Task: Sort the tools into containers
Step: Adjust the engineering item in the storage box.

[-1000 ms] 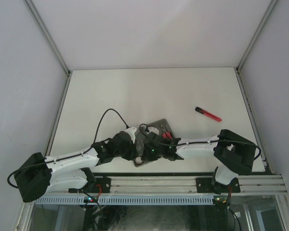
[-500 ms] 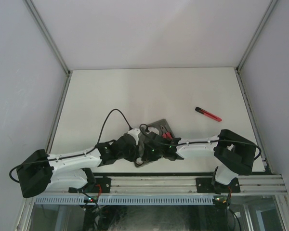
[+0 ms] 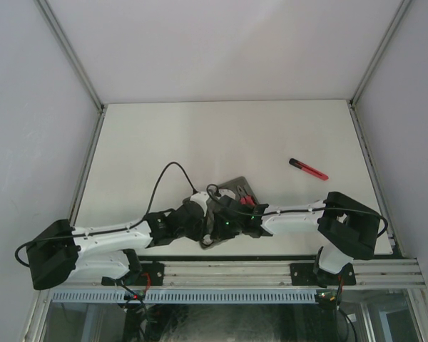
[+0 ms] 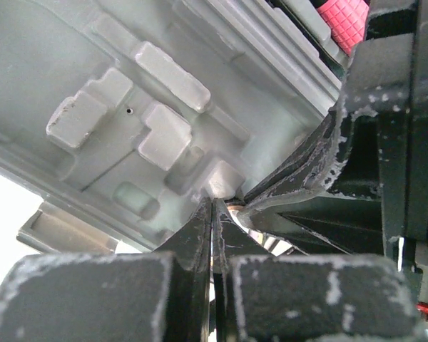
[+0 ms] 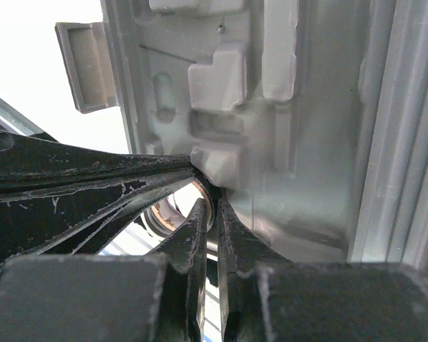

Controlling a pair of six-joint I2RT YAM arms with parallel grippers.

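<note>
The grey case (image 3: 235,187) lies open near the front edge of the table (image 3: 200,135), about midway between the two arm bases and turned at an angle. Both arms reach in over it and hide most of it from above. Red handles (image 3: 248,201) show in the part of the case nearest the right arm, and the left wrist view catches a knurled red grip (image 4: 342,18) seated in a recess at its top right.

The left end effector (image 4: 212,208) is fully closed, finger against finger with nothing visible between them. Its tips sit at the foot of a moulded block on the case's inner wall (image 4: 128,107).

The right end effector (image 5: 208,206) is closed to a hairline slit, with its tips against a raised boss of the same moulded interior (image 5: 299,142). Nothing can be made out in that slit. The two end effectors meet almost tip to tip (a small rounded piece shows just beside them, too hidden to name).

A latch tab (image 5: 85,64) sticks out from the case's edge. A slim red-and-black tool (image 3: 308,169) lies loose on the table, well apart from the case on the right-arm side.
</note>
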